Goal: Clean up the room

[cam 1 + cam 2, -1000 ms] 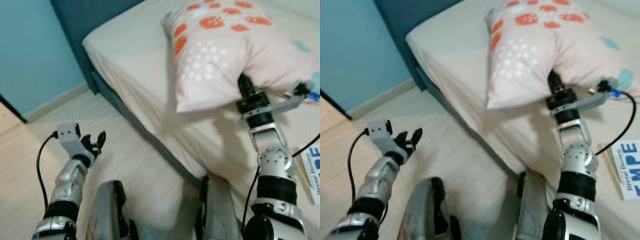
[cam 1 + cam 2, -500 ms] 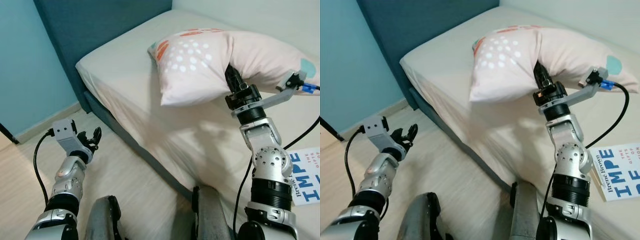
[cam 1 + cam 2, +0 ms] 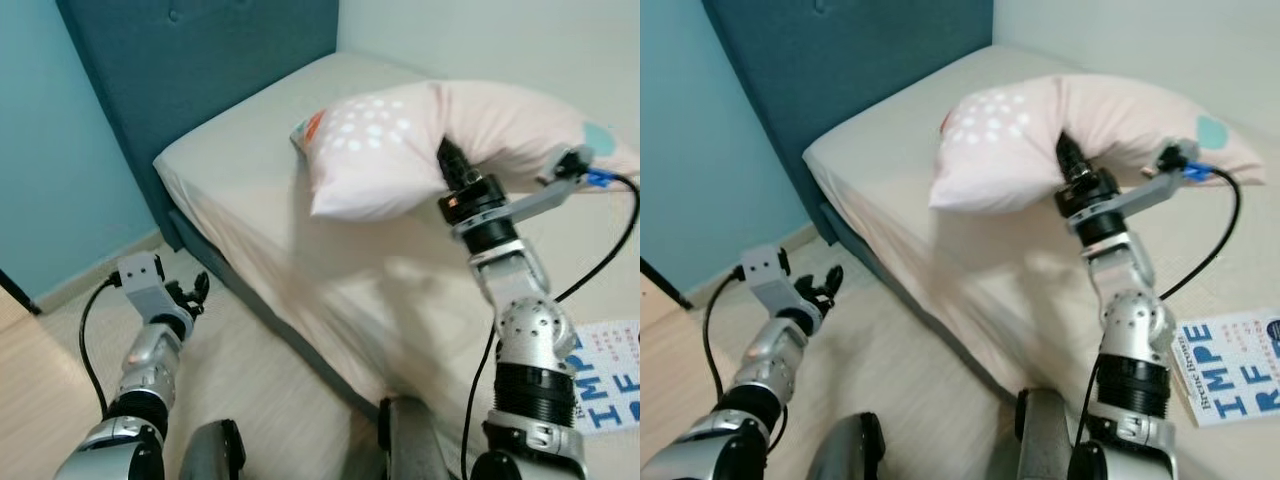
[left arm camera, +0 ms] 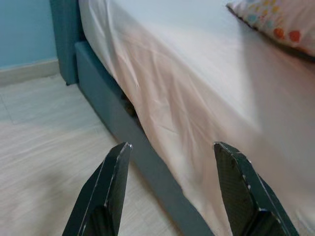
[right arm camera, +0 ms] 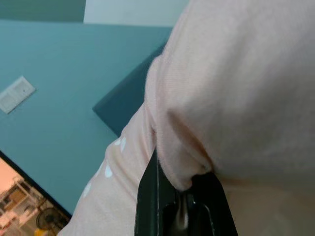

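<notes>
Pillow (image 3: pixel 400 150) is held by a thin fabric pinch in right claw (image 5: pixel 179 189) above bed (image 3: pixel 240 170). Slippage is judged likely, as its weight sags. Left claw (image 4: pixel 172 191) is spread wide, idle.

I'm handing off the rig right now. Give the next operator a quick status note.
Right gripper: shut on the pillow, holding it lifted above the bed, near the headboard end.
Left gripper: open, idle, low over the floor beside the bed frame.
Book: lying on the mattress by the right arm.
Done: pillow picked up.
Left: set the pillow down at the head of the bed, release, then deal with the book.
</notes>
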You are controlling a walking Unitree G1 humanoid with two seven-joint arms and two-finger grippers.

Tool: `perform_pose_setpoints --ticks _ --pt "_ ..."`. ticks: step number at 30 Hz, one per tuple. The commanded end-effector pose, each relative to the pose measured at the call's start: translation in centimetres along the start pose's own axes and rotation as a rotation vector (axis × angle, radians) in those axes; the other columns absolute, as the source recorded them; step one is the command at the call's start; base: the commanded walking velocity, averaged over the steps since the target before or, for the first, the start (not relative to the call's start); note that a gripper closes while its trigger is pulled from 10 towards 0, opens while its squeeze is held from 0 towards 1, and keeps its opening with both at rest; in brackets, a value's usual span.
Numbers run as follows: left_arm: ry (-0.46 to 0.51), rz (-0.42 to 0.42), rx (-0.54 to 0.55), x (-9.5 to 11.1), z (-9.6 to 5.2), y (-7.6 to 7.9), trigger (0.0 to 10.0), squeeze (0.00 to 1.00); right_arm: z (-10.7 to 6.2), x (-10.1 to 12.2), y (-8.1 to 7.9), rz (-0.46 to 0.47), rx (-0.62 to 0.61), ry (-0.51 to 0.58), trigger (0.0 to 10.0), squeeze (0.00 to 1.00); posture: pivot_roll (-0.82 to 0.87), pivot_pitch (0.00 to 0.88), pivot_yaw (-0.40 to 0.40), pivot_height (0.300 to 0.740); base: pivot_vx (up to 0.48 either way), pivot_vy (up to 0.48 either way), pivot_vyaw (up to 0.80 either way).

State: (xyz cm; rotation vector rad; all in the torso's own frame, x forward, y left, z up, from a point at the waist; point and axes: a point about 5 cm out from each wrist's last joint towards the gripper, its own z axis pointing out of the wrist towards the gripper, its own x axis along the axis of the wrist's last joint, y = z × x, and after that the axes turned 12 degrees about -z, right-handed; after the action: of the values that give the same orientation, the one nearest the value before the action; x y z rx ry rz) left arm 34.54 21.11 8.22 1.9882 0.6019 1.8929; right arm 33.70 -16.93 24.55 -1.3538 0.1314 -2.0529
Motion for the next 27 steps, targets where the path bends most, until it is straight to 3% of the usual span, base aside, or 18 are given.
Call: perform_pose_setpoints --ticks 1,8,16,19,27 --pt "-0.042 0.002 0.033 -1.2 -0.5 -0.5 10.0 0.0 -0.6 -1.1 -0.7 -0.007 0.014 -0.027 0.0 0.0 -0.09 0.056 0.033 0.592 0.0 0.0 0.0" --pt "-0.065 0.004 0.038 -2.0 -0.8 -0.5 10.0 0.0 -3.1 -4.6 0.4 0.02 -0.084 -0.139 0.0 0.0 -0.09 0.054 0.033 0.622 0.0 0.0 0.0" --pt "-0.08 0.004 0.033 -2.4 -1.0 -0.6 10.0 0.0 -4.9 -5.8 1.1 0.017 -0.148 -0.189 0.0 0.0 -0.09 0.052 0.037 0.647 0.0 0.0 0.0" --pt "-0.102 0.01 0.016 -3.2 -1.1 -0.1 10.0 0.0 -7.3 -7.4 1.7 -0.006 -0.198 -0.264 0.0 0.0 -0.1 0.051 0.041 0.667 0.0 0.0 0.0" --pt "-0.12 0.007 0.008 -3.9 -1.4 0.1 10.0 0.0 -8.8 -9.0 1.7 -0.017 -0.216 -0.327 0.0 0.0 -0.1 0.045 0.041 0.712 0.0 0.0 0.0"
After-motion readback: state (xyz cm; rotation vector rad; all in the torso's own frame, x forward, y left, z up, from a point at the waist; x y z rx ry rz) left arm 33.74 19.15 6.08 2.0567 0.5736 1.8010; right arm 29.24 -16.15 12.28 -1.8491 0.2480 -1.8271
